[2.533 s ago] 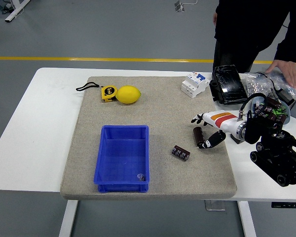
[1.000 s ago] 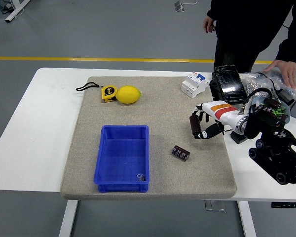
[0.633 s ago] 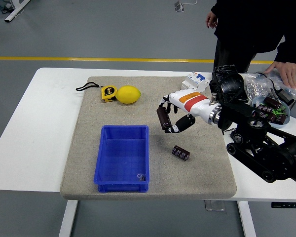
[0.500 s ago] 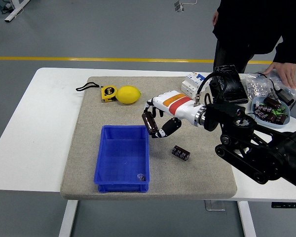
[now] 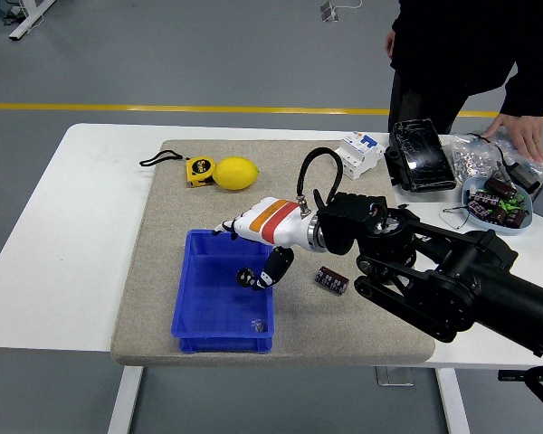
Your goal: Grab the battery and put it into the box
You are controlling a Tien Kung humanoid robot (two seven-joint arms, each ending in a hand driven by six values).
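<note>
Battery [image 5: 245,277], a dark cylinder, is just at the tip of the right hand's thumb, let go, with the fingers opened away from it, and is dropping into the blue box [image 5: 195,298]; whether it touches the box floor I cannot tell. The hand, white with an orange stripe on its back, reaches in from the right on a black arm that crosses the grey mat [image 5: 163,271] on the white counter [image 5: 81,208]. Directly beneath the hand, near the box's front wall, lies a small dark object [image 5: 259,323]. Just right of the hand, on the mat outside the box, lies a second battery [image 5: 330,279]. Beyond the hand, toward the far side, a lemon [image 5: 236,173] touches a yellow tape measure [image 5: 199,169]. Farther right of the hand stand a white circuit breaker [image 5: 359,154], a black device [image 5: 423,158] and a clear bowl of parts [image 5: 498,201]. A person [image 5: 471,54] stands at the far right corner, one hand [image 5: 525,136] resting on a plastic bag there.
</note>
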